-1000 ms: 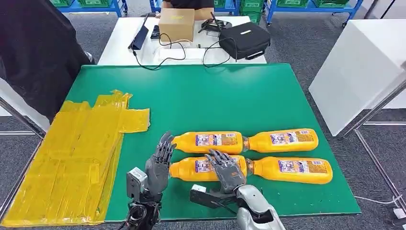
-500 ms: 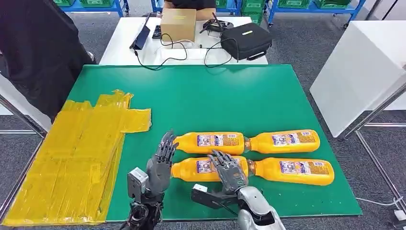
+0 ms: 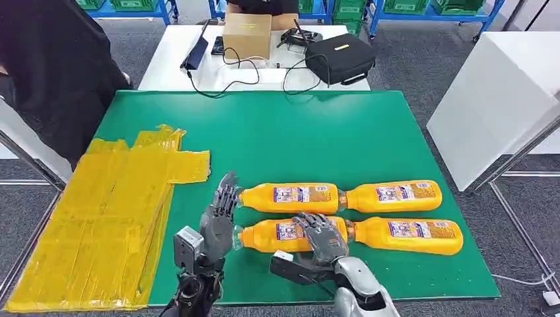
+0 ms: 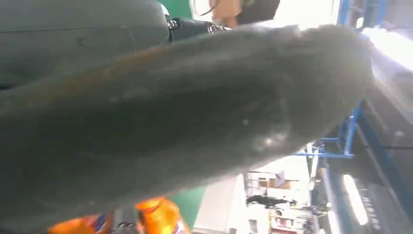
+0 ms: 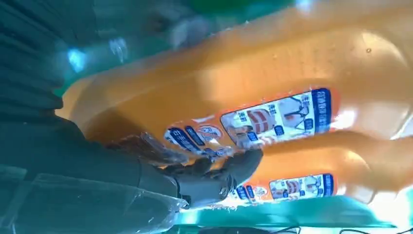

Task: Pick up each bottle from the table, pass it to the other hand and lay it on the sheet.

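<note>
Yellow sheet (image 3: 99,218) lies to the left of the four orange bottles, bare of any bottle, so we judge the first pick is in hand. Our left hand (image 3: 218,221) stands just left of the near-left bottle (image 3: 284,234), fingers spread, holding nothing. Our right hand (image 3: 323,238) rests over that bottle's base end, fingers draped on it; we cannot tell whether they grip. Next we must close firmly, lift, and pass leftward toward the sheet.
</note>
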{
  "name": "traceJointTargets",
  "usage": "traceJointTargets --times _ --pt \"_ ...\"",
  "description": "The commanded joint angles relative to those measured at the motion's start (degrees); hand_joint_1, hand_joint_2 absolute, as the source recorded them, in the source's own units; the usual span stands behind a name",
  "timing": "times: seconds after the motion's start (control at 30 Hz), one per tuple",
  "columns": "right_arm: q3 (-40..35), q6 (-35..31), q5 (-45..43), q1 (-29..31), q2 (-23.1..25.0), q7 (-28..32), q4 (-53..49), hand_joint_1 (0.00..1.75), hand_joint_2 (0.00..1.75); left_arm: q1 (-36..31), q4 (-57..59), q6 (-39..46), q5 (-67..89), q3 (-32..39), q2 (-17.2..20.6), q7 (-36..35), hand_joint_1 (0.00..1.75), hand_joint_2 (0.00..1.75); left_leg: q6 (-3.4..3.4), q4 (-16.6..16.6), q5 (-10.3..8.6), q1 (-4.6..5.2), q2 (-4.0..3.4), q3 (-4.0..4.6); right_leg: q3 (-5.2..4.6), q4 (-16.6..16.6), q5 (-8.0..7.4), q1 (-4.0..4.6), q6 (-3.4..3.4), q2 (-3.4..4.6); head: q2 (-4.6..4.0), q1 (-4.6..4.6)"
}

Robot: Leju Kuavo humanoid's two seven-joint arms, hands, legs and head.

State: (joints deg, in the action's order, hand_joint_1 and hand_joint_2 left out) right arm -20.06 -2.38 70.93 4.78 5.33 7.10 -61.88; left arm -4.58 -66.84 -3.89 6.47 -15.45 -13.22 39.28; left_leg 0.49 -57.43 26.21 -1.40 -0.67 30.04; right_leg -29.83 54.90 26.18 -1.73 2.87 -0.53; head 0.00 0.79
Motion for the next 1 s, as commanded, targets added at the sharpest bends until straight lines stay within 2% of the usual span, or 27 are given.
traceJointTargets --times 0.03,0.07,0.1,0.13,0.17,0.2,0.23,0.3,0.33,0.37,0.4,0.43,0.47,0.5,0.53,0.57,0.6,0.63,0.67,0.7,0.73,0.77,0.8,0.83,0.87,1.0 --pt "4.73 5.08 -1.04 -9.73 -2.64 -0.73 20.18 1.75 1.75 1.94 2.32 -0.37 0.51 2.30 2.05 0.72 0.00 0.00 0.08 -0.61 -0.50 -0.05 0.75 1.79 -1.40 0.49 -0.32 0.09 -0.21 -0.67 0.00 0.02" --pt "5.02 5.02 -1.27 -8.98 -2.35 -0.68 21.86 1.75 1.75 1.97 2.36 -0.21 0.53 2.39 1.92 0.72 0.00 0.00 0.10 -0.65 -0.50 -0.07 0.72 1.89 -1.51 0.50 -0.37 0.11 -0.22 -0.65 0.00 -0.04" --pt "5.02 5.02 -1.27 -8.98 -2.35 -0.68 21.86 1.75 1.75 1.97 2.36 -0.21 0.53 2.39 1.92 0.72 0.00 0.00 0.08 -0.51 -0.42 -0.09 0.55 1.36 -1.05 0.35 -0.33 0.13 -0.18 -0.51 0.00 -0.06" --pt "5.15 4.34 -1.31 -8.38 -2.07 -0.42 23.60 1.75 1.75 2.34 2.07 -0.31 0.29 2.53 1.95 0.72 0.00 0.00 0.12 -0.70 -0.54 -0.05 0.66 1.94 -1.61 0.56 -0.41 0.11 -0.23 -0.61 0.00 -0.04" --pt "5.15 4.34 -1.31 -8.38 -2.07 -0.42 23.60 1.75 1.75 2.34 2.07 -0.31 0.29 2.53 1.95 0.72 0.00 0.00 0.22 -0.76 -0.46 -0.04 0.59 2.04 -1.75 0.63 -0.43 0.09 -0.24 -0.51 0.00 -0.02" --pt "5.19 4.37 -1.31 -8.29 -2.13 -0.41 24.20 1.75 1.75 2.46 2.26 -0.55 0.09 2.61 2.08 0.72 0.00 0.00 0.22 -0.65 -0.37 -0.09 0.47 1.67 -1.40 0.49 -0.39 0.13 -0.19 -0.36 0.00 -0.07" --pt "5.22 4.43 -1.30 -7.99 -2.13 -0.41 24.92 1.75 1.75 2.54 2.26 -0.72 0.02 2.62 2.14 0.72 0.00 0.00 0.24 -0.93 -0.51 -0.06 0.62 2.41 -2.11 0.79 -0.47 0.11 -0.26 -0.49 0.00 -0.02" --pt "5.74 2.17 -1.68 -5.94 -1.60 1.10 29.52 1.75 1.75 3.20 1.88 -0.63 0.16 1.94 2.18 0.72 0.00 0.00 0.26 -0.83 -0.43 -0.16 0.37 1.92 -1.74 0.66 -0.36 0.09 -0.25 -0.30 0.00 -0.07" --pt "5.51 0.00 -1.31 -5.54 -1.52 1.89 29.99 1.75 1.75 3.25 1.86 -0.53 0.15 1.61 2.22 0.72 0.00 0.00 0.23 -0.57 -0.15 -0.30 -0.08 0.93 -0.87 0.40 -0.06 0.14 -0.28 -0.05 0.00 -0.02" --pt "6.04 -2.48 -1.92 -5.38 -1.22 3.28 29.16 1.75 1.75 3.35 1.78 -0.35 -0.02 1.51 2.25 0.72 0.00 0.00 0.28 -1.07 -0.55 -0.28 0.22 2.50 -2.32 0.90 -0.31 0.14 -0.37 -0.34 0.00 -0.02" --pt "6.40 -3.89 -2.54 -5.40 -1.07 4.70 27.97 1.75 1.75 3.43 1.78 -0.21 -0.07 1.49 2.29 0.72 0.00 0.00 0.26 -1.03 -0.51 -0.28 0.13 2.41 -2.23 0.89 -0.08 0.13 -0.33 -0.27 0.00 -0.09" --pt "6.94 -5.97 -3.33 -5.75 -0.92 6.56 24.29 1.75 1.75 3.60 1.62 0.13 -0.16 1.49 2.40 0.72 0.00 0.00 0.26 -1.22 -0.62 -0.35 0.21 2.91 -2.70 1.09 -0.11 0.17 -0.40 -0.35 0.00 -0.02" --pt "8.66 -4.26 -6.05 -8.29 -0.72 9.40 15.50 1.75 1.75 3.85 1.64 0.77 -0.38 1.27 2.68 0.72 0.00 0.00 0.28 -1.48 -0.64 -0.34 0.22 3.37 -3.15 1.35 -0.09 0.17 -0.40 -0.40 0.00 -0.06" --pt "8.85 -4.02 -6.53 -9.11 -0.86 10.45 11.58 1.75 1.75 4.02 1.52 0.98 -0.45 1.31 2.80 0.72 0.00 0.00 0.27 -1.10 -0.58 -0.34 -0.17 2.55 -2.45 0.99 0.10 0.18 -0.26 -0.16 0.00 -0.07" --pt "8.89 -1.56 -6.26 -10.45 -1.08 9.78 5.85 1.75 1.75 4.09 1.68 1.06 -0.75 1.55 2.84 0.72 0.00 0.00 0.31 -1.16 -0.67 -0.33 -0.26 2.79 -2.72 1.08 0.14 0.23 -0.34 -0.16 0.00 -0.09" --pt "9.29 1.06 -6.44 -13.13 -1.35 9.67 -2.50 1.75 1.75 3.95 1.96 1.01 -1.06 1.95 2.84 0.72 0.00 0.00 0.34 -0.99 -0.78 -0.32 -0.21 2.64 -2.57 0.95 0.24 0.23 -0.37 -0.22 0.00 -0.04" --pt "10.41 0.87 -7.76 -14.55 -0.83 11.60 -6.95 1.75 1.75 4.11 2.00 1.73 -1.01 2.41 2.79 0.72 0.00 0.00 0.39 -0.76 -0.81 -0.35 -0.42 2.03 -2.01 0.70 0.42 0.23 -0.32 -0.05 0.00 -0.07" --pt "10.98 1.99 -8.25 -15.26 -0.71 12.20 -10.50 1.75 1.75 4.15 2.00 2.08 -1.04 2.86 2.84 0.72 0.00 0.00 0.37 -0.88 -1.03 -0.31 -0.21 2.79 -2.69 0.86 0.35 0.20 -0.37 -0.25 0.00 -0.09" --pt "12.05 2.39 -9.12 -16.37 -0.27 14.03 -15.07 1.75 1.75 4.12 2.39 2.66 -1.20 3.78 2.74 0.72 0.00 0.00 0.41 -0.47 -1.05 -0.30 -0.39 2.09 -1.99 0.48 0.51 0.19 -0.29 -0.07 0.00 -0.09" --pt "13.44 2.83 -11.13 -17.05 0.47 17.03 -18.57 1.75 1.75 4.31 2.40 3.92 -1.28 5.10 2.43 0.72 0.00 0.00 0.42 -0.48 -1.28 -0.22 -0.07 2.78 -2.56 0.55 0.44 0.17 -0.35 -0.28 0.00 -0.09" --pt "13.44 2.83 -11.13 -17.05 0.47 17.03 -18.57 1.75 1.75 4.31 2.40 3.92 -1.28 5.10 2.43 0.72 0.00 0.00 0.34 -0.07 -1.61 -0.18 -0.06 2.43 -2.16 0.12 -0.18 0.17 0.02 -0.10 0.00 -0.15" --pt "13.44 2.83 -11.13 -17.05 0.47 17.03 -18.57 1.75 1.75 4.31 2.40 3.92 -1.28 5.10 2.43 0.72 0.00 0.00 0.30 0.26 -1.91 -0.05 0.20 2.56 -2.22 -0.35 -1.71 0.07 0.46 -0.15 0.00 -0.05" --pt "13.44 2.83 -11.13 -17.05 0.47 17.03 -18.57 1.75 1.75 4.31 2.40 3.92 -1.28 5.10 2.43 0.72 0.00 0.00 0.40 0.06 -1.79 0.13 0.11 2.68 -2.35 -0.28 -2.02 -0.06 0.30 -0.01 0.00 0.00" --pt "13.44 2.83 -11.13 -17.05 0.47 17.03 -18.57 1.75 1.75 4.31 2.40 3.92 -1.28 5.10 2.43 0.72 0.00 0.00 0.41 0.21 -1.89 0.07 0.21 2.83 -2.31 -0.42 -2.13 0.01 0.09 -0.01 0.00 -0.09" --pt "13.44 2.83 -11.13 -17.05 0.47 17.03 -18.57 1.75 1.75 4.31 2.40 3.92 -1.28 5.10 2.43 0.72 0.00 0.00 0.34 0.07 -1.80 0.00 0.10 2.87 -1.95 -0.34 -2.15 0.07 0.24 0.12 0.00 -0.04" --pt "13.44 2.83 -11.13 -17.05 0.47 17.03 -18.57 1.75 1.75 4.31 2.40 3.92 -1.28 5.10 2.43 0.72 0.00 0.00 0.30 -0.05 -1.81 0.00 0.09 3.23 -2.32 -0.21 -2.02 0.06 0.33 0.11 0.00 -0.04"
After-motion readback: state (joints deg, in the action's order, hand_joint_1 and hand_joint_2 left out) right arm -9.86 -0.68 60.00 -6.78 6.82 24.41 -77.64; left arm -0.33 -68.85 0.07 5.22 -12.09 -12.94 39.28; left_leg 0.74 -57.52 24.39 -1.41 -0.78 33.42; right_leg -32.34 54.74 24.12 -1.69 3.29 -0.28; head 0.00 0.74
